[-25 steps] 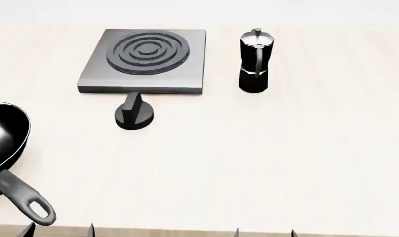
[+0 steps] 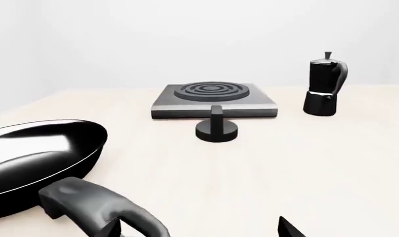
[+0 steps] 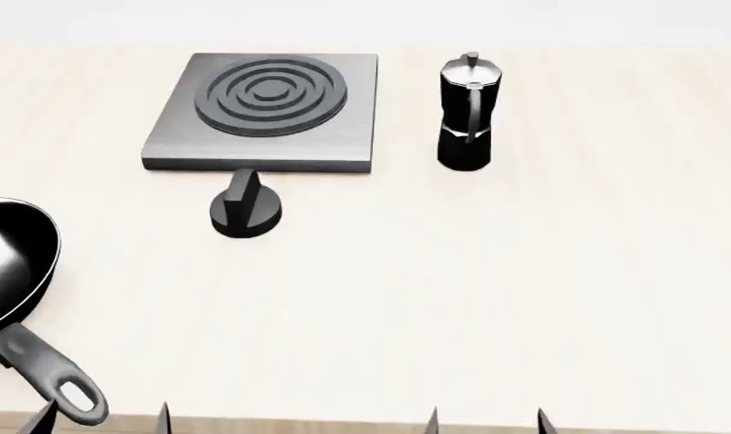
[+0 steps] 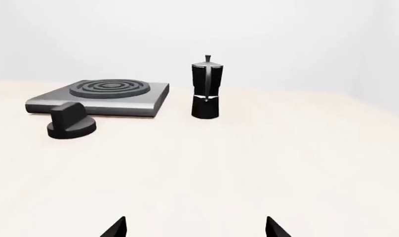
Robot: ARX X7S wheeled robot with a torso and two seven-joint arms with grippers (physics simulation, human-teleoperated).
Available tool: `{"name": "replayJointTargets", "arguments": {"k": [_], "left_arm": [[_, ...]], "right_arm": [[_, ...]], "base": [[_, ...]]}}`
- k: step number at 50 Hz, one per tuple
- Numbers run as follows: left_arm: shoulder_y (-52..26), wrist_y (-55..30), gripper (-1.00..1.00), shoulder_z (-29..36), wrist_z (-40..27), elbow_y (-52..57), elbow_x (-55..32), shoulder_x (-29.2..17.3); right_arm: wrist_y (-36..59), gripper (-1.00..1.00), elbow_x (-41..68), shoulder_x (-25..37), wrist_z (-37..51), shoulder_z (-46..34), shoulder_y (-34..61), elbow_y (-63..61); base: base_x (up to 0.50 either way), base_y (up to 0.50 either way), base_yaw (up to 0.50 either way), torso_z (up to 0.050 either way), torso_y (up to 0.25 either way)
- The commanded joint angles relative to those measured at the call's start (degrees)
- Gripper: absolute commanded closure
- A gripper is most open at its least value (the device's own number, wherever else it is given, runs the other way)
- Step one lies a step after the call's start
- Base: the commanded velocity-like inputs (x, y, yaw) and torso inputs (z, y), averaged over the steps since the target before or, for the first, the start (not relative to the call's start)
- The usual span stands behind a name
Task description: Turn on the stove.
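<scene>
The stove (image 3: 269, 108) is a grey square slab with a dark ringed burner, left of centre on the table. Its black round knob (image 3: 246, 212) with an upright ridge stands just in front of the slab. The left wrist view shows the stove (image 2: 213, 98) and knob (image 2: 217, 127) straight ahead. In the right wrist view the stove (image 4: 104, 96) and knob (image 4: 71, 123) are off to the left. My left gripper (image 3: 102, 420) and right gripper (image 3: 488, 421) are open at the near table edge, far from the knob. Only their tips show.
A black moka pot (image 3: 467, 113) stands upright to the right of the stove. A black frying pan (image 3: 10, 271) lies at the left edge, its handle (image 3: 52, 375) reaching toward my left gripper. In the left wrist view the handle (image 2: 100, 207) lies right by one fingertip.
The frying pan has slid slightly toward the near edge. My left fingertips have shifted a little. Stove, knob and moka pot have not moved.
</scene>
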Motion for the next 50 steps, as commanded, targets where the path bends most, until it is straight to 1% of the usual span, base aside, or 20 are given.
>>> {"name": "replayJointTargets", "arguments": {"k": [1,4,5,7,20,27,30,50], "left_arm": [[1.1,-5.1,-1.00,2.3,-2.3,7.7,1.3,-1.8],[1.3,-6.3,-1.00,2.9,-2.3,9.2,1.5,-2.3],[1.2,-7.5,-1.00,3.9,-2.6,10.1,3.2,-2.9],[1.1,-8.7,-1.00,3.5,-2.2,11.4,1.7,-2.8],[-3.0,-17.3,-1.00,4.5,-2.6,19.5,0.8,-3.5],[-4.1,-18.1,-1.00,3.9,-4.4,21.4,1.3,-3.9],[-5.4,-20.8,-1.00,4.1,-3.9,23.9,0.6,-4.2],[-12.1,-26.7,-1.00,5.1,-4.1,29.2,-0.7,-5.0]], "right_arm": [[6.6,-1.00,1.0,2.0,0.6,-1.3,-0.9,-9.9],[8.7,-1.00,1.1,2.4,0.8,-1.5,-0.8,-12.4],[10.2,-1.00,0.5,2.6,1.2,-1.7,-0.7,-14.0],[11.2,-1.00,0.8,2.8,1.3,-1.7,-0.7,-15.8],[19.3,-1.00,1.7,4.2,2.0,-2.3,1.7,-25.7],[23.0,-1.00,1.8,4.7,2.5,-2.9,3.3,-29.4],[25.4,-1.00,2.2,4.8,2.6,-3.0,4.4,-31.9],[41.2,-1.00,4.8,5.0,4.1,-2.2,12.9,-44.7]], "base": [[0.00,0.00,0.00,0.000,0.000],[0.00,0.00,0.00,0.000,0.000],[0.00,0.00,0.00,0.000,0.000],[0.00,0.00,0.00,0.000,0.000],[0.00,0.00,0.00,0.000,0.000],[0.00,0.00,0.00,0.000,0.000],[0.00,0.00,0.00,0.000,0.000],[0.00,0.00,0.00,0.000,0.000]]}}
